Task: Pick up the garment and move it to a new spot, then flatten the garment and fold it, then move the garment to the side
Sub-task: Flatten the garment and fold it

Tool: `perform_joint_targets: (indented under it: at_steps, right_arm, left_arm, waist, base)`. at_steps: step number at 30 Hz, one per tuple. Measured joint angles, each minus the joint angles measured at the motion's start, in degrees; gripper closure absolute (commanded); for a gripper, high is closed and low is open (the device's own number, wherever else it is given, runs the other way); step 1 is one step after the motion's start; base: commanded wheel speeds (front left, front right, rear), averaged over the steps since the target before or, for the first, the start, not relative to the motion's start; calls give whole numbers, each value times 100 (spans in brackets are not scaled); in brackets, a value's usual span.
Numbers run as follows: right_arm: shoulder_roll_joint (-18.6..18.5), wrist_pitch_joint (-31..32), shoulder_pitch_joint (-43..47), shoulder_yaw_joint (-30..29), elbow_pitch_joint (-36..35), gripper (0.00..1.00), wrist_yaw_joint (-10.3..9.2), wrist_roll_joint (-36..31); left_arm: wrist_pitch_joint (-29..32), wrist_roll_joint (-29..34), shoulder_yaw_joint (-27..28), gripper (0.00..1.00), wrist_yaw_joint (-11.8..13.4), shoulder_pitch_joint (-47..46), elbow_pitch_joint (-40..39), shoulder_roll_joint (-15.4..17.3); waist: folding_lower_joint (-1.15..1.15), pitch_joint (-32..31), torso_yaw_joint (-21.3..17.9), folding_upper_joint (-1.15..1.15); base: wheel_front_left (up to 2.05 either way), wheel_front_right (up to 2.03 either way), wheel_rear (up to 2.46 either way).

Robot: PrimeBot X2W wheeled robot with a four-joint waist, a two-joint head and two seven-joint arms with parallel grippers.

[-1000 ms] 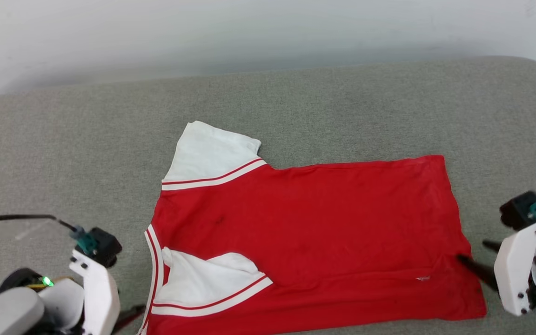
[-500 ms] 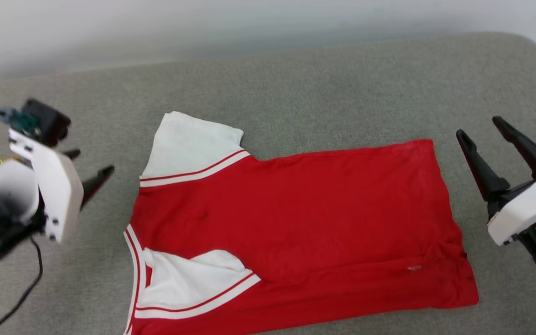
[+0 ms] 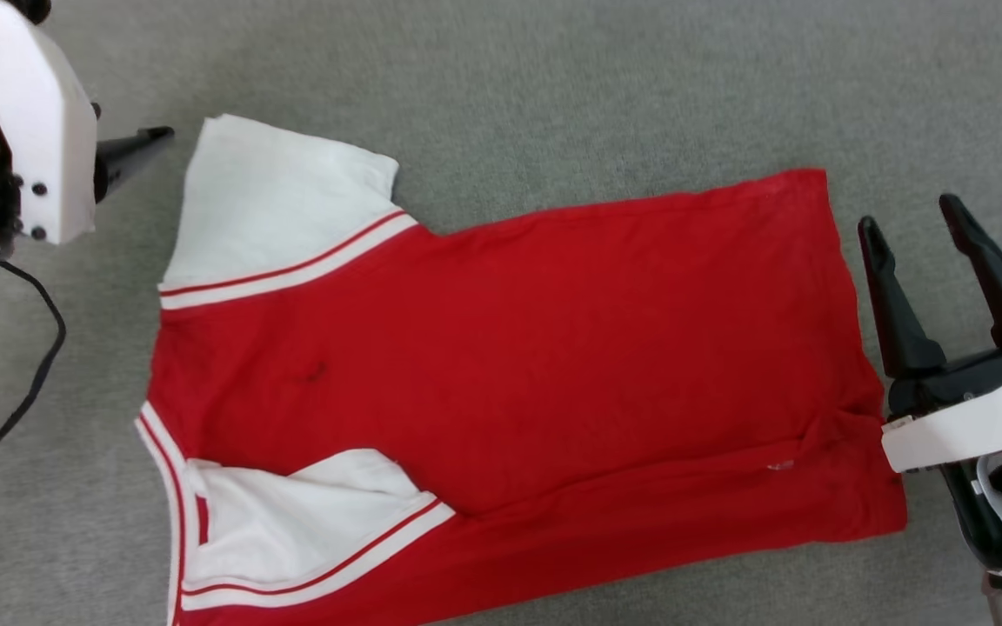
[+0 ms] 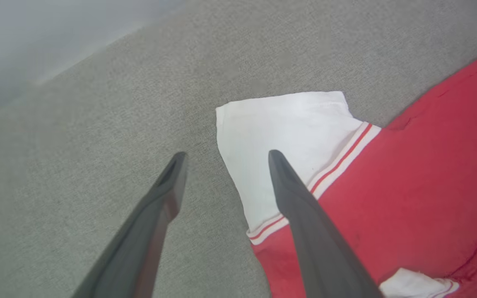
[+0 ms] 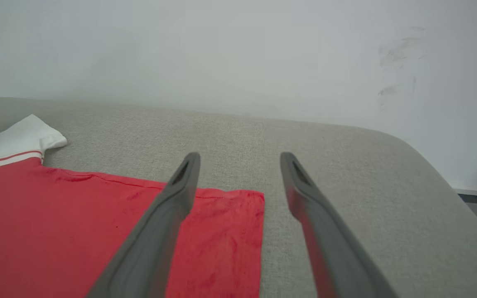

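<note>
Garment [image 3: 510, 348] flat mid-cushion [image 3: 553, 87] | left fingers [image 4: 168, 198] spread, empty, near sleeve [image 3: 275, 200] | right fingers [image 3: 892, 296] spread, empty, near hem [image 3: 849, 348] | risk: one-layer pinch, crooked fold

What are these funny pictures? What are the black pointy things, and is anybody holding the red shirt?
It is a robot with two arms; each ends in a claw with two long dark fingers. The picture from above comes from a camera on its head. The other two come from cameras on its wrists, looking along the fingers. A red jersey shirt with white short sleeves lies spread on a grey fabric cushion. The left claw hangs by one white sleeve, the right claw by the shirt's bottom edge. Both claws are open and hold nothing.
</note>
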Motion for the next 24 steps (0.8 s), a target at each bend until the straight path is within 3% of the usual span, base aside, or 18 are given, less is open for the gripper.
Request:
perform_joint_targets:
  at_steps: [6, 13, 17, 18, 19, 20, 24]
  right_arm:
    - [97, 31, -185, 73, -87, 0, 0, -113]
    - [105, 0, -428, 164, 36, 0, 0, -146]
    - [103, -42, -477, 220, 136, 0, 0, -153]
    - [99, -59, -494, 219, 157, 0, 0, -153]
    - [91, -77, -521, 212, 172, 0, 0, -153]
    - [85, -78, -564, 212, 179, 0, 0, -153]
    - [-24, -77, -753, 112, 151, 0, 0, -163]
  left_arm:
    - [969, -86, -86, 0, 16, -710, 280, -144]
    - [1467, 169, -371, 0, -4, -1045, 675, -330]
    - [1667, 297, -558, 0, -190, -1098, 768, -310]
    - [1670, 364, -597, 13, -236, -1107, 779, -294]
    - [1670, 394, -626, 91, -271, -1107, 791, -292]
    - [1652, 405, -642, 100, -288, -1106, 811, -294]
    - [1484, 411, -689, 100, -378, -1046, 882, -358]
  waist:
    - [0, 565, -178, 0]
    - [1, 1064, -400, 0]
    - [0, 1177, -491, 0]
    - [1, 1181, -501, 0]
    - [0, 1174, -506, 0]
    - [0, 1164, -509, 0]
    - [0, 1060, -479, 0]
  base:
    - [0, 0, 0]
    - [0, 0, 0]
    - [0, 0, 0]
    - [0, 0, 0]
    - [0, 0, 0]
    - [0, 0, 0]
    - [0, 0, 0]
